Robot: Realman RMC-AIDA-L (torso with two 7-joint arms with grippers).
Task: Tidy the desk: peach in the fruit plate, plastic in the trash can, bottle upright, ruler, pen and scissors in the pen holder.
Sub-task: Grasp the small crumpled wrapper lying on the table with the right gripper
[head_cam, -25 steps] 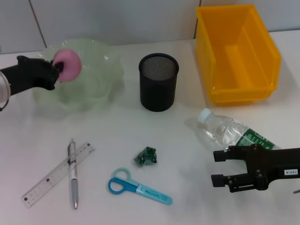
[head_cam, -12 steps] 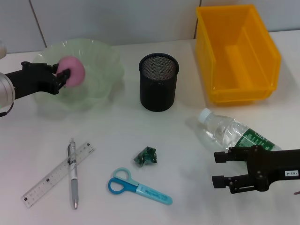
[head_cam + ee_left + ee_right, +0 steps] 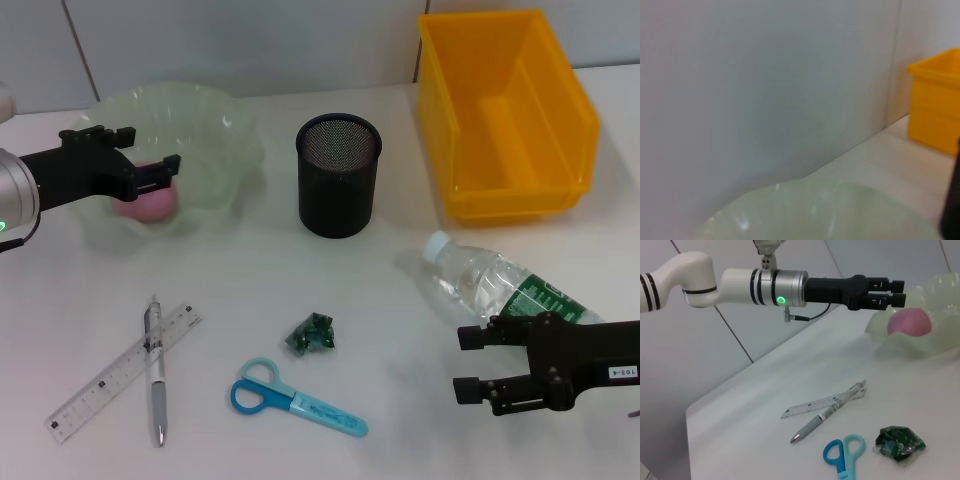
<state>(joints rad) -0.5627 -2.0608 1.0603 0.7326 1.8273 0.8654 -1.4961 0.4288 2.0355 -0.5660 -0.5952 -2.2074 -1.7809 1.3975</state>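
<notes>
Peach [image 3: 148, 203] sat soft in the fruit plate [image 3: 225, 150], left jaws [image 3: 150, 160] released above it, right jaws [image 3: 465, 362] released too.

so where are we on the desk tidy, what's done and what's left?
Done: peach lies in the fruit plate; left gripper is open above it. In hand: nothing; right gripper is open beside the lying bottle. Left: stand the bottle up, green plastic scrap into the yellow bin, and ruler, pen, scissors into the mesh holder.
</notes>
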